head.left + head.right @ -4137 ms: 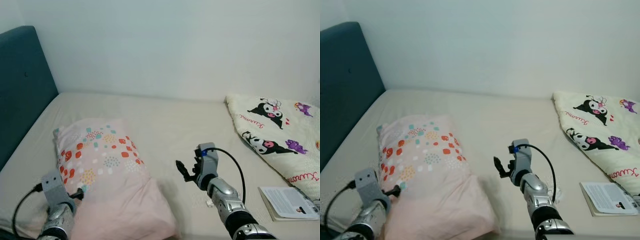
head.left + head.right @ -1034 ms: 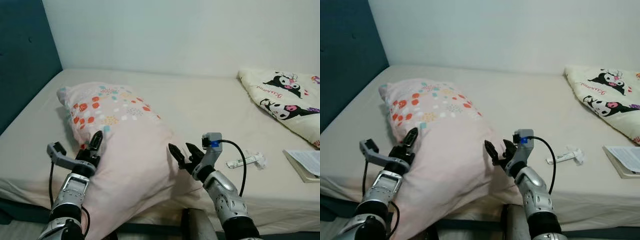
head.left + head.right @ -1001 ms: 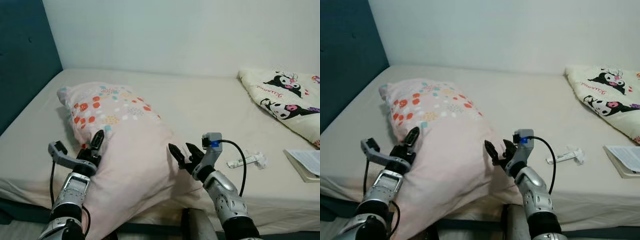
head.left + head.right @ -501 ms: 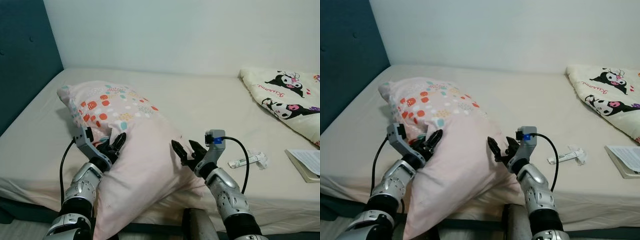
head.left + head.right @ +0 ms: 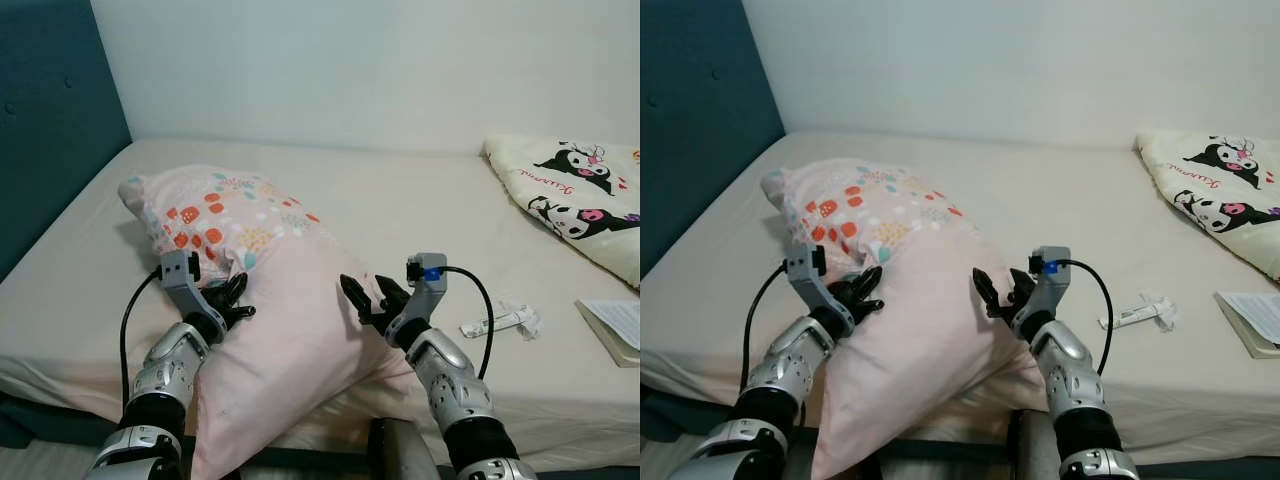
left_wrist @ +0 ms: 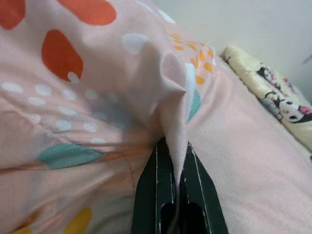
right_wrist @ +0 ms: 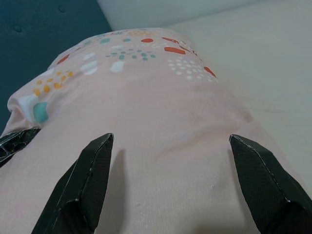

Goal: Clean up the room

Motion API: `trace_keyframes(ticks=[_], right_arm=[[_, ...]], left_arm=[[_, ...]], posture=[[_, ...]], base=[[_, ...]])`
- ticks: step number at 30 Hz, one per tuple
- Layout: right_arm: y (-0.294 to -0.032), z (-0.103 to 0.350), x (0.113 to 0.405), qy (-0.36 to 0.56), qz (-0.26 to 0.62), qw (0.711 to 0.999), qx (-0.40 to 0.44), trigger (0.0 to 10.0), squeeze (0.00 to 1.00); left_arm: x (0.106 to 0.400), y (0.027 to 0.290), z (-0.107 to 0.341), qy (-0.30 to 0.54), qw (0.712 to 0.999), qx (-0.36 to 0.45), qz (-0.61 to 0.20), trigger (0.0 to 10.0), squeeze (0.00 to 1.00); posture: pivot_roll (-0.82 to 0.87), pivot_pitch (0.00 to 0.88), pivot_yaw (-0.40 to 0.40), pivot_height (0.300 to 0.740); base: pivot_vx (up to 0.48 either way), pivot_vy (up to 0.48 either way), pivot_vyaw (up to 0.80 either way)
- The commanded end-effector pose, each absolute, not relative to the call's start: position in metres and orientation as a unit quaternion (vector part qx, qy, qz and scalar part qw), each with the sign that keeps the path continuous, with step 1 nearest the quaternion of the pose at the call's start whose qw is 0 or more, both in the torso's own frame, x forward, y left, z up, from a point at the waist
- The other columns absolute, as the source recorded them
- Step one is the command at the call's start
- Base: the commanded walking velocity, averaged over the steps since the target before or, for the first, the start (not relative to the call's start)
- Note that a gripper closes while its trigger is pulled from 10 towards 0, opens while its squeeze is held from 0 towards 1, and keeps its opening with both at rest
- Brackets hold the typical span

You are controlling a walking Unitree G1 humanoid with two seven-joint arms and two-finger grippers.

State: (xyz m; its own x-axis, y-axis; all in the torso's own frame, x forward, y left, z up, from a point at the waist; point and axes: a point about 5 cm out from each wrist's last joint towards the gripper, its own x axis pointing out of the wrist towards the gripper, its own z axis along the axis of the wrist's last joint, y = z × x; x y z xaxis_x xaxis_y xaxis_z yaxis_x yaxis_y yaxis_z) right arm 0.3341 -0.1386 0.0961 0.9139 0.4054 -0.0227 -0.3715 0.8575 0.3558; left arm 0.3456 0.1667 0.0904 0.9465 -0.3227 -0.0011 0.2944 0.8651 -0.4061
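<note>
A pink pillow with coloured dots lies on the bed, its near end hanging over the front edge. My left gripper is at the pillow's left side, shut on a pinched fold of its cover. The left wrist view shows the two black fingers pressed together on that fold of the pillow. My right gripper is open against the pillow's right side. In the right wrist view its fingertips stand wide apart over the pink fabric.
A small white tube lies on the mattress right of my right arm. A booklet and a cartoon-print blanket are at the right. A teal headboard stands at the left and a white wall behind.
My left gripper's fingers have gone from spread to shut on a fold of the pillow cover. The right gripper has moved down. The view has shifted slightly.
</note>
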Motion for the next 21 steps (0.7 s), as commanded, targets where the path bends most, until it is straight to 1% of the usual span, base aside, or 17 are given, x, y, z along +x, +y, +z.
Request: trace_keyframes(ticks=[1, 2, 4, 6, 7, 13, 17, 21], right_arm=[[-0.134, 0.105, 0.339, 0.032, 0.217, 0.956, 0.194, 10.0, 0.00], [-0.134, 0.105, 0.339, 0.032, 0.217, 0.956, 0.194, 10.0, 0.00], [-0.132, 0.111, 0.341, 0.023, 0.232, 0.950, 0.207, 10.0, 0.00], [-0.132, 0.112, 0.342, 0.022, 0.232, 0.950, 0.209, 10.0, 0.00], [-0.131, 0.112, 0.342, 0.021, 0.234, 0.949, 0.208, 10.0, 0.00], [-0.130, 0.111, 0.341, 0.020, 0.239, 0.948, 0.211, 10.0, 0.00], [-0.130, 0.111, 0.341, 0.020, 0.242, 0.947, 0.211, 10.0, 0.00], [-0.130, 0.111, 0.341, 0.019, 0.243, 0.947, 0.212, 10.0, 0.00]], left_arm=[[0.353, 0.166, 0.104, 0.018, 0.975, -0.159, -0.153, 0.0, 0.00], [0.353, 0.166, 0.104, 0.018, 0.975, -0.159, -0.153, 0.0, 0.00], [0.360, 0.174, 0.119, 0.000, 0.985, -0.124, -0.117, 0.0, 0.00], [0.362, 0.176, 0.121, -0.001, 0.987, -0.119, -0.112, 0.0, 0.00], [0.363, 0.178, 0.125, -0.002, 0.988, -0.116, -0.105, 10.0, 0.00], [0.368, 0.178, 0.131, 0.006, 0.992, -0.084, -0.097, 10.0, 0.00], [0.368, 0.177, 0.130, 0.006, 0.992, -0.092, -0.089, 10.0, 0.00], [0.368, 0.177, 0.129, 0.008, 0.992, -0.093, -0.088, 10.0, 0.00]], posture=[[-0.08, 0.000, -0.016, 0.471], [-0.08, 0.000, -0.016, 0.471], [-0.08, 0.000, -0.015, 0.486], [-0.08, 0.000, -0.015, 0.491], [-0.09, 0.000, -0.010, 0.496], [-0.08, 0.000, -0.012, 0.521], [-0.08, 0.000, -0.014, 0.536], [-0.08, 0.000, -0.014, 0.541]], base=[[0.000, 0.000, 0.00], [0.000, 0.000, 0.00], [0.000, 0.000, 0.00], [0.000, 0.000, 0.00], [0.000, 0.000, 0.00], [0.000, 0.000, 0.00], [0.000, 0.000, 0.00], [0.000, 0.000, 0.00]])
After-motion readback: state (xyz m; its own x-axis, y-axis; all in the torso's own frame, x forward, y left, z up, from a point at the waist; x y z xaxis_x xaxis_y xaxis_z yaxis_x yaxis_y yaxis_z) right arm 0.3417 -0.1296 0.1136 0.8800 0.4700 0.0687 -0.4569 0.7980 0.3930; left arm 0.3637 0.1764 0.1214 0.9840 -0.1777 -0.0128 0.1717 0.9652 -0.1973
